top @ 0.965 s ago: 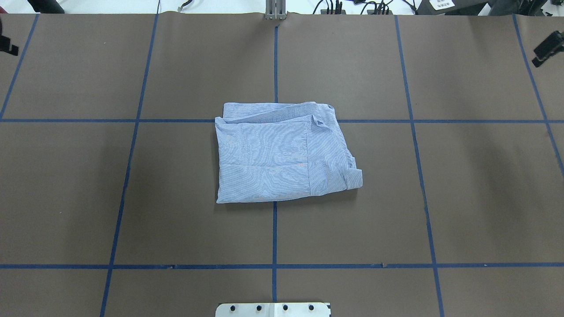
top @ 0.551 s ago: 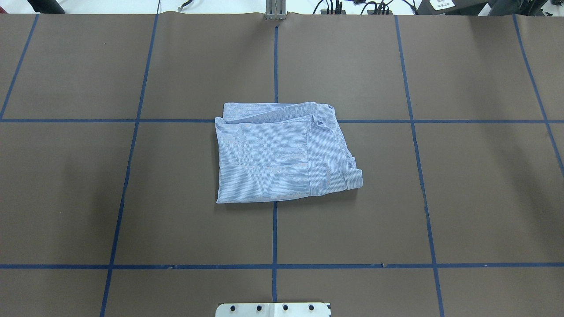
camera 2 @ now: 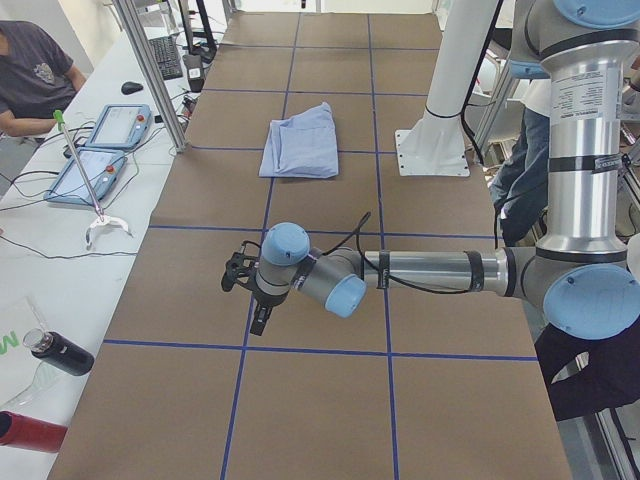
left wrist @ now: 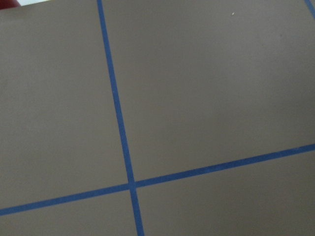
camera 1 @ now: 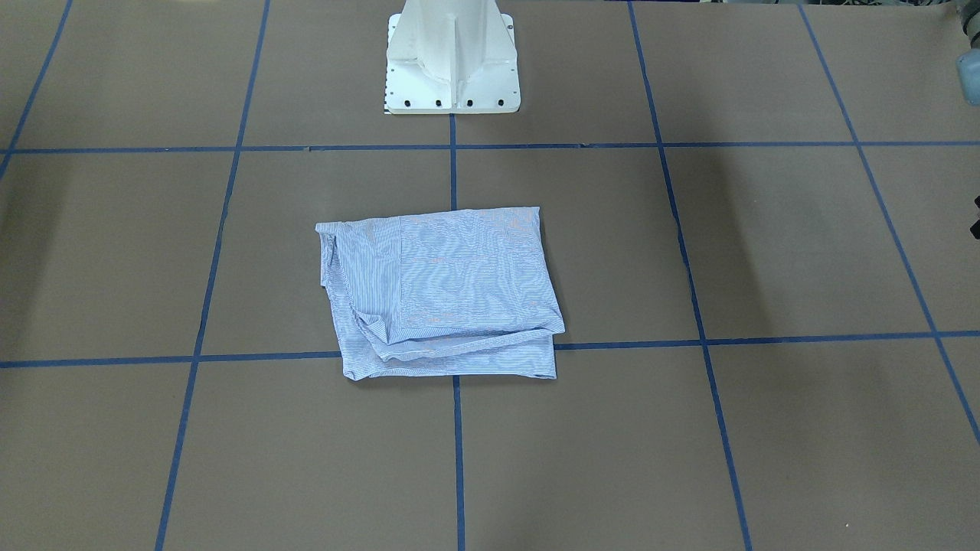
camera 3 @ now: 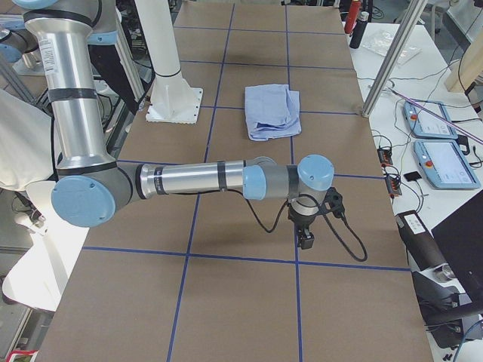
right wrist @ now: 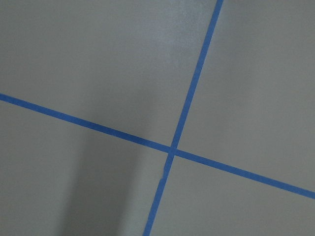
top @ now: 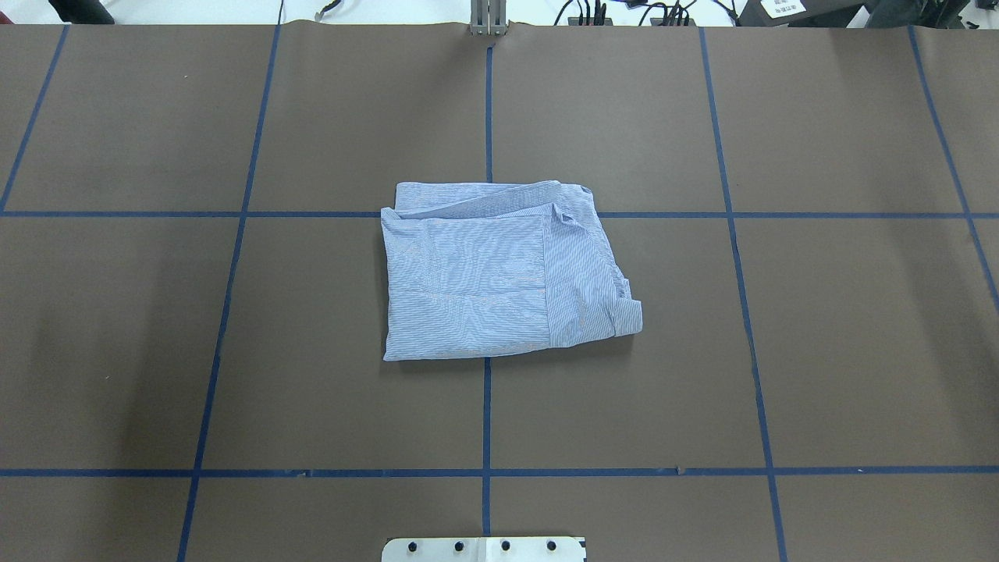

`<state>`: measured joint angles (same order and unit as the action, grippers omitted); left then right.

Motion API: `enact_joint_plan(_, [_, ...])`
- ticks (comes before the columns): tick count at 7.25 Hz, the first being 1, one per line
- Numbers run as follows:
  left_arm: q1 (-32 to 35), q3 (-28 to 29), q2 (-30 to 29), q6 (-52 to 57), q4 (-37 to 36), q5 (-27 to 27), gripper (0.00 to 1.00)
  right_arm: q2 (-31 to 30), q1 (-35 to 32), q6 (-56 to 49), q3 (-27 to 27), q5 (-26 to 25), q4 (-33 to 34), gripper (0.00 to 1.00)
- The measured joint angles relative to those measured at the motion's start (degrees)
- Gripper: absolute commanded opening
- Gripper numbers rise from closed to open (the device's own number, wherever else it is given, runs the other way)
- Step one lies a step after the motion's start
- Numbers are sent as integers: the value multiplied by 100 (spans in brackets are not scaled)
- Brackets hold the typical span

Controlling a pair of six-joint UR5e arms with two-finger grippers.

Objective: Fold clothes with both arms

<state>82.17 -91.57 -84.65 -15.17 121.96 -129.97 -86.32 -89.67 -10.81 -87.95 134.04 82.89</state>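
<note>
The clothes are one light blue striped shirt [top: 499, 273], folded into a rough rectangle in the middle of the brown table, also seen in the front-facing view [camera 1: 440, 295]. Nothing touches it. My left gripper [camera 2: 243, 288] hangs well above bare table at the left end, far from the shirt [camera 2: 300, 140]. My right gripper [camera 3: 308, 235] hangs likewise at the right end, well away from the shirt [camera 3: 272, 111]. Both grippers show only in the side views, and both are open. Both wrist views show only table and blue tape lines.
The white pedestal base [camera 1: 452, 61] stands at the robot's edge, behind the shirt. A side bench holds teach pendants [camera 2: 100, 150] and bottles [camera 2: 60, 355], with a seated person [camera 2: 30, 80] beside it. Aluminium posts [camera 3: 392, 60] stand along the table's far edge.
A second ago black gripper tips showed at the overhead view's left and right edges; both have since left that view outward. The shirt has not moved.
</note>
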Motion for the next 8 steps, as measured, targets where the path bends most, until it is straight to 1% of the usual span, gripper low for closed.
enact_joint_plan(1, [1,58,58,6,-27,11,99,-70,-10,9,66,-4,-195,100])
enact_joint_plan(3, [1,67,46,6,-328,22,99,-95,-15,21,103,-135,-254,100])
enact_joint_plan(4, [0,35,7,7,-639,23,99,-106,-18,39,85,-322,-98,100])
enact_joint_plan(5, [-7,-9,-18,37,-964,22,99,-75,-21,47,48,-498,240,100])
enact_joint_plan(6, [-10,-73,-30,193,-1302,18,99,-32,-22,49,-10,-520,581,100])
enact_joint_plan(8, [12,-422,-70,962,-2377,13,99,-31,-36,45,-84,-143,1070,100])
